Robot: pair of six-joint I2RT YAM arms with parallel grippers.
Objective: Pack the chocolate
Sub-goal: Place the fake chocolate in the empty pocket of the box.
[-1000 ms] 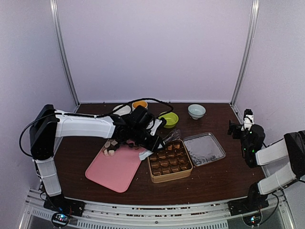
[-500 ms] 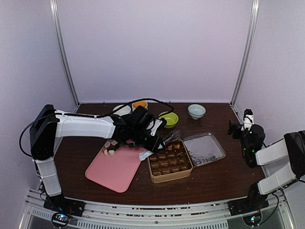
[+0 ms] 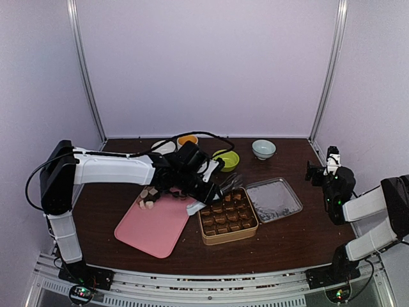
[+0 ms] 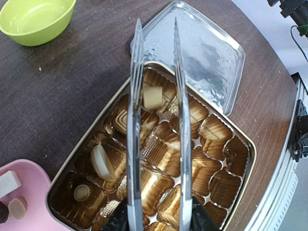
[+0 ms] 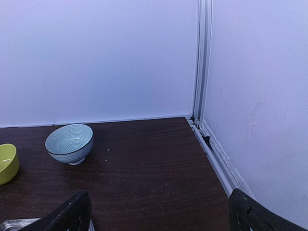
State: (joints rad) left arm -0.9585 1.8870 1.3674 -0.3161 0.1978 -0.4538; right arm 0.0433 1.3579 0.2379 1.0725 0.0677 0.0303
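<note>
The gold tin (image 3: 228, 216) (image 4: 253, 147) lies open with its gold-foil cells showing. My left gripper (image 3: 202, 187) (image 4: 159, 217) is shut on metal tongs (image 4: 134, 120), whose blades reach over the tin's far cells and stand slightly apart. A cream chocolate (image 4: 153, 97) lies in a far cell between the tong tips, free of both blades. A white oval piece (image 4: 102, 161) and a round tan one (image 4: 82, 192) sit in nearer cells. More chocolate (image 3: 148, 195) rests on the pink tray (image 3: 156, 224). My right gripper (image 3: 324, 169) (image 5: 159, 214) is open and empty at the right edge.
The tin's silver lid (image 3: 273, 199) (image 4: 207, 53) lies upside down just right of the tin. A green bowl (image 3: 226, 159) (image 4: 36, 19), a blue-white bowl (image 3: 263, 148) (image 5: 69, 143), an orange bowl (image 3: 187, 139) and a white one (image 3: 165, 146) stand along the back.
The tong blades have spread a little over the tin's far cells. Neither arm has visibly shifted.
</note>
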